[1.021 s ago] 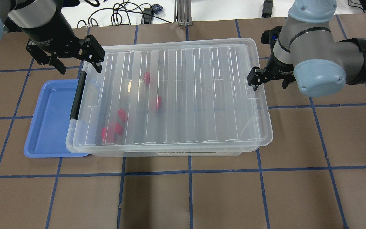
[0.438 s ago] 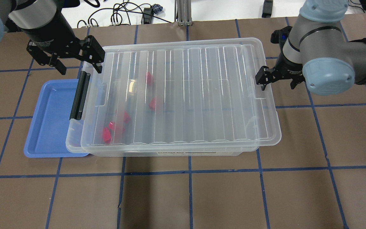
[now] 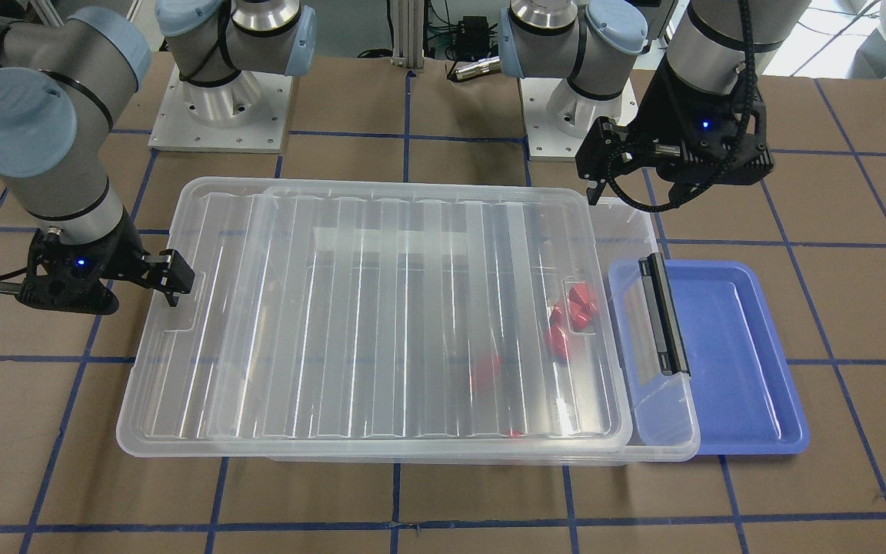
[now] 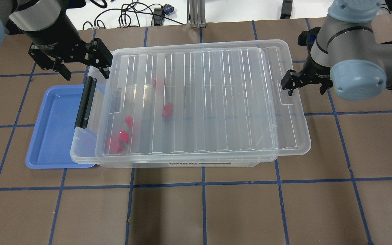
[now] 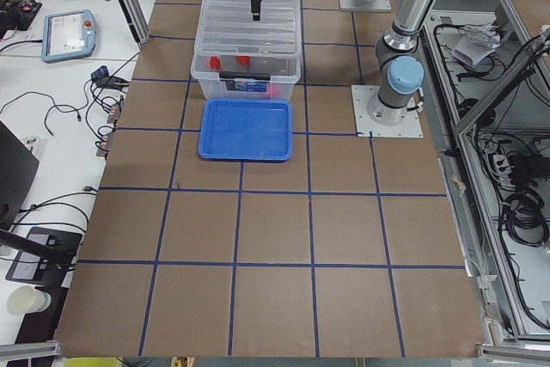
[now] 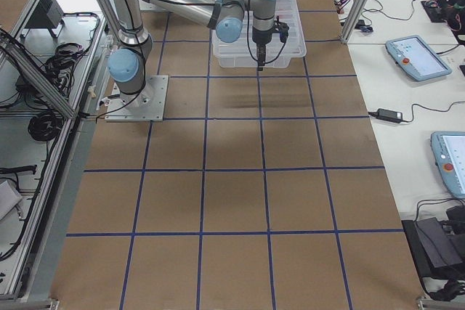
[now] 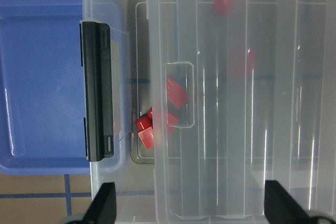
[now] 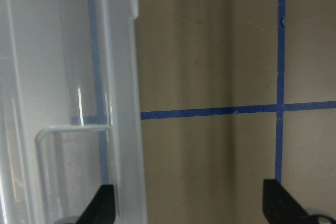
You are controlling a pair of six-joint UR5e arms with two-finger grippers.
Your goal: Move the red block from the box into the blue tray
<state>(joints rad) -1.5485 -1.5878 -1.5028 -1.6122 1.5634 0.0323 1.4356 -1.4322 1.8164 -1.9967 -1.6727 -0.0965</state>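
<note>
Lid half off: the right gripper (image 8: 190, 205), jaws spread and holding nothing, appears to hook one finger at the handle recess of the clear lid (image 4: 209, 98). The lid overhangs the box (image 4: 80, 149) on the robot's right and bares a narrow strip at the latch bar (image 4: 85, 102) end. The left gripper (image 4: 82, 64) hovers wide open and empty above that end. One red block (image 7: 143, 124) shows in the bared strip (its look-alikes lie nearby under the ribbed plastic), and the blue tray (image 4: 51, 136) sits partly beneath the box's latch end. The pull looks best kept level and straight, widening the gap enough for the left fingers without dragging the box along.
</note>
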